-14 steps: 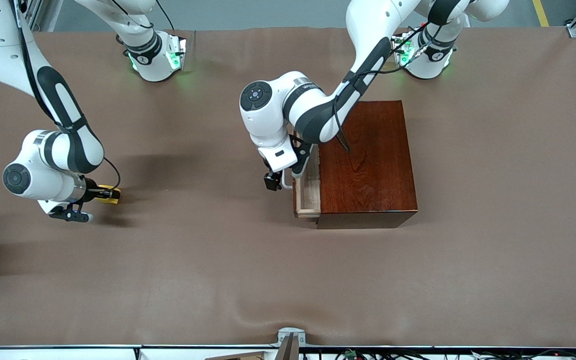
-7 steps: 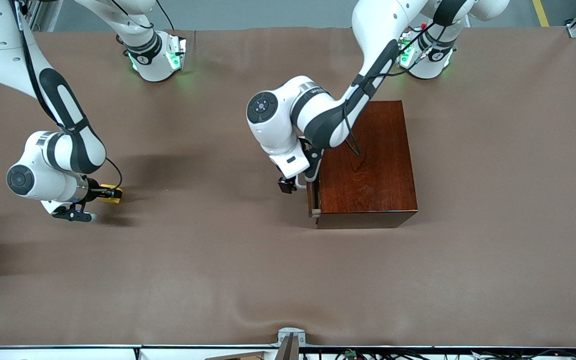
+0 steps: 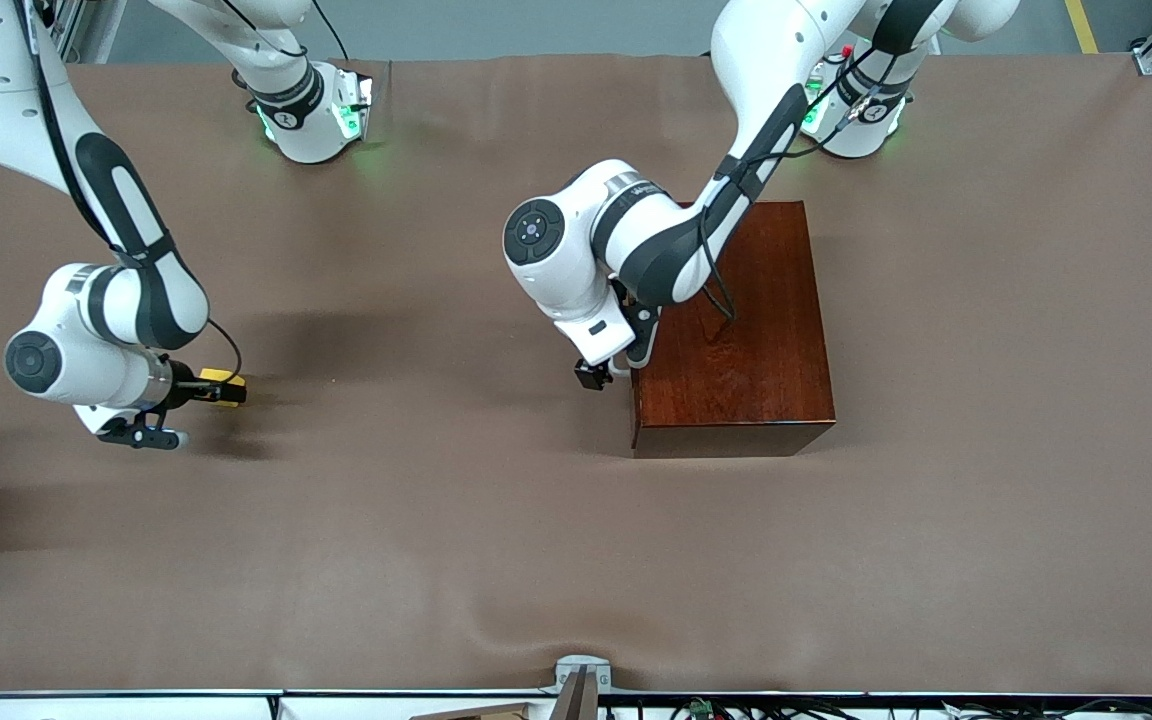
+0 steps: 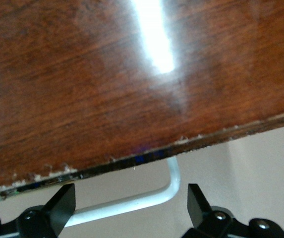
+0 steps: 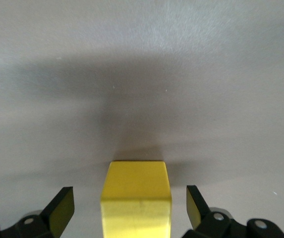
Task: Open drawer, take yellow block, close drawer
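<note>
At the right arm's end of the tabletop [image 3: 386,520], the right hand [image 3: 198,390] sits low by the cloth with the yellow block [image 3: 222,378] between its fingers. In the right wrist view the fingers [image 5: 60,208] are spread wide, with a clear gap on each side of the yellow block [image 5: 136,198], so nothing pinches it. The block appears to rest on the tabletop, set down and let go, well apart from the wooden box [image 3: 731,325]. It lies straight ahead of the hand, centred in the gap, so a straight pull-back along the hand's own line should clear it without a nudge; any sideways drift risks a finger clipping a face of the cube.

Toward the middle of the tabletop, the left hand [image 3: 596,375] is at the box's front, the face turned toward the right arm's end. The drawer [image 4: 146,158] looks pushed fully home: from the front camera no pale tray shows past the box's edge. In the left wrist view the white bar handle [image 4: 132,201] runs crosswise between the fingers [image 4: 62,203], which are spread and stand clear of the bar at each side. The handle's long axis lies across the hand's gap, and the hand sits just in front of it, so what is left for this arm is to back away from the box front.
</note>
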Robot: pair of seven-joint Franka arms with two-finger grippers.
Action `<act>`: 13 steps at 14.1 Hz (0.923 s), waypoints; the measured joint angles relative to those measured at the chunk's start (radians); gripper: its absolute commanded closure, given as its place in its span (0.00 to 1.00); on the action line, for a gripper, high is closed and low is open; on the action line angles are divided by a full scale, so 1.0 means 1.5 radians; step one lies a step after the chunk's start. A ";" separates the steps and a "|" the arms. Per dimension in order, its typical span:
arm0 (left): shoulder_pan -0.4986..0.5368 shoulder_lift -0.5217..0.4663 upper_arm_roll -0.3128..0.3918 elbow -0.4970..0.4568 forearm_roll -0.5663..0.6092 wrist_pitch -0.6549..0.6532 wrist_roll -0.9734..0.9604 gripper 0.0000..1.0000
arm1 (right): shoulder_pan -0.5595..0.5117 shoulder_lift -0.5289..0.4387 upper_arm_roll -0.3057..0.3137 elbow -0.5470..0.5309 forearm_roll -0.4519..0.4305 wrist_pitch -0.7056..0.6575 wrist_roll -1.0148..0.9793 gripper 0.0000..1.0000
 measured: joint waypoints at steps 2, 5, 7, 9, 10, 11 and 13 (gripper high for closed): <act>0.002 0.000 -0.001 0.000 0.000 -0.003 0.000 0.00 | 0.004 -0.017 0.005 0.050 0.000 -0.097 0.000 0.00; 0.002 0.000 -0.001 0.000 0.000 -0.003 0.000 0.00 | 0.024 -0.035 0.007 0.147 0.000 -0.211 0.002 0.00; 0.002 0.000 -0.002 0.000 0.000 -0.004 0.001 0.00 | 0.033 -0.039 0.007 0.205 0.000 -0.256 0.002 0.00; 0.002 -0.009 -0.006 0.004 0.000 -0.005 0.006 0.00 | 0.044 -0.039 0.008 0.256 0.000 -0.289 0.002 0.00; 0.002 -0.025 -0.008 0.008 -0.003 -0.005 0.019 0.00 | 0.052 -0.039 0.008 0.284 0.000 -0.318 0.004 0.00; 0.002 -0.048 -0.008 0.013 -0.012 -0.006 0.042 0.00 | 0.060 -0.040 0.008 0.315 0.000 -0.362 0.013 0.00; 0.012 -0.107 -0.003 0.018 -0.033 -0.013 0.099 0.00 | 0.073 -0.043 0.008 0.363 0.000 -0.439 0.044 0.00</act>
